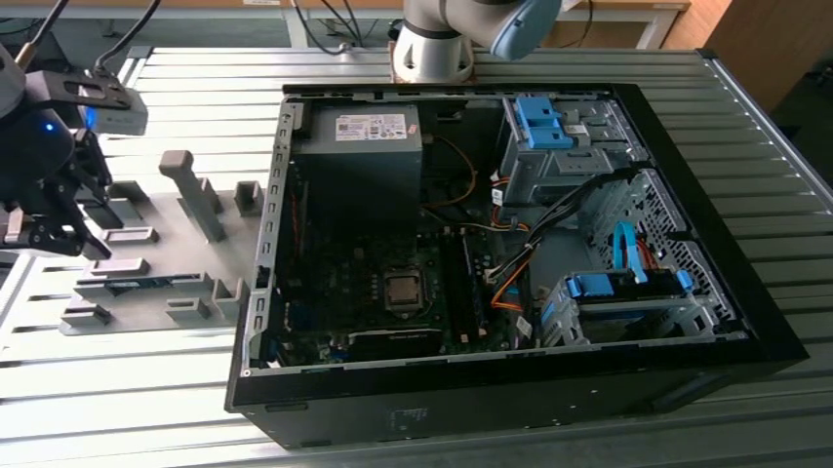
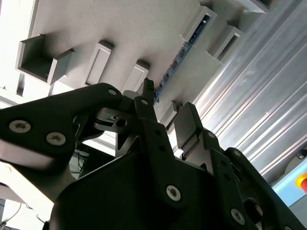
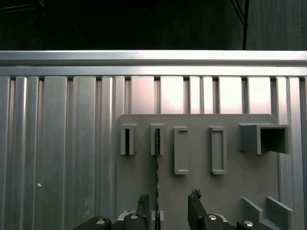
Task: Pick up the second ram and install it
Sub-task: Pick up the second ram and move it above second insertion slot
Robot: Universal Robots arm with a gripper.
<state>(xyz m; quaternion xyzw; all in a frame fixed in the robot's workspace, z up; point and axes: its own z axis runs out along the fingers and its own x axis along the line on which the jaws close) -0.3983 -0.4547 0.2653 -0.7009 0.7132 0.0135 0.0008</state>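
Tool (image 3: 168, 195) part open above edge-on second ram (image 3: 157, 167)

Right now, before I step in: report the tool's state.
Tool: open, holding nothing, above the second ram, which sits in its grey holder.

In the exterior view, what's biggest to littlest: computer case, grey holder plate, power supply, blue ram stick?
1. computer case
2. grey holder plate
3. power supply
4. second ram, a thin blue strip resting in the plate's holders
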